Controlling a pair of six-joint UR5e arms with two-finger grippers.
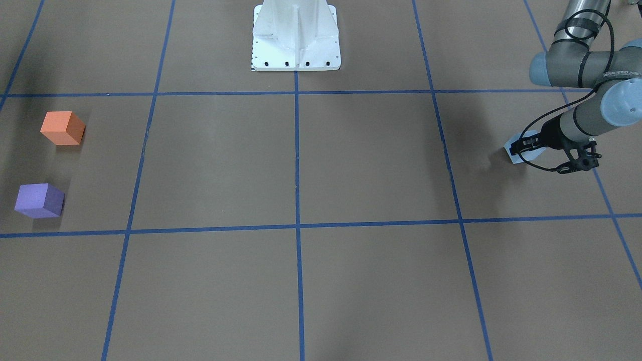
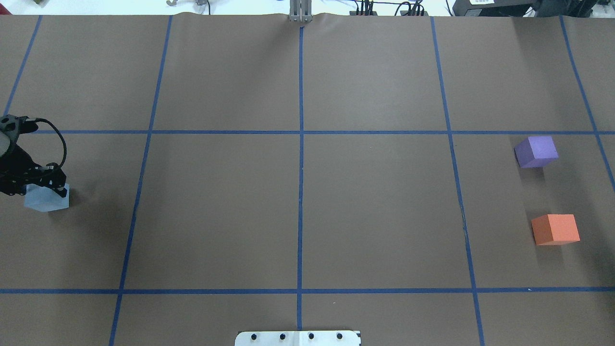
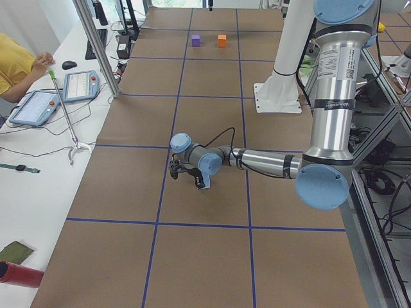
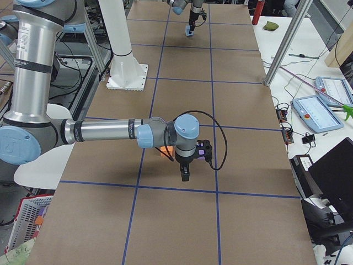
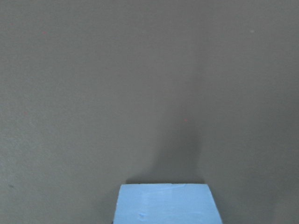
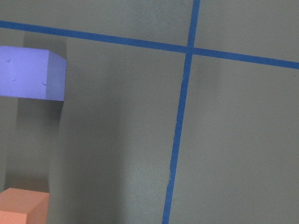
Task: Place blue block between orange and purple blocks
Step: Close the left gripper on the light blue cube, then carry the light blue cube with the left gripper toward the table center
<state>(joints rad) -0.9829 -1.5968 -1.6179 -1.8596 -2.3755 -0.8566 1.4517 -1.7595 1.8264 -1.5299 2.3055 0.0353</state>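
Your left pincer [image 2: 39, 191] sits at the far left of the overhead view with its jaws spread, one finger on each side of the blue block [image 2: 46, 202]. The block looks to be at or just above the surface [image 2: 216, 206], low down between the fingers. I cannot tell whether either pad touches it. The left wrist view shows only the block's top edge at the bottom of the picture, so you seem centred on it.

I judge this to be the grasp or the lift step: the reach is done, but I cannot tell whether the lift has begun. Next you need to be sure of your grip and raise the block straight up so it does not drag.

At the far right, well apart from the blue block, are the purple [image 2: 537, 151] and orange [image 2: 556, 229] blocks. Purple is farther from the base, orange is nearer, and bare surface lies between them. That gap looks only a little wider than a block, so lower the blue one in carefully and nudge neither neighbour.

Your right pincer [image 4: 185, 175] hangs just beside those two. Only the side views show it, so I cannot tell whether its jaws are spread or pressed together. Mind it when you cross over.
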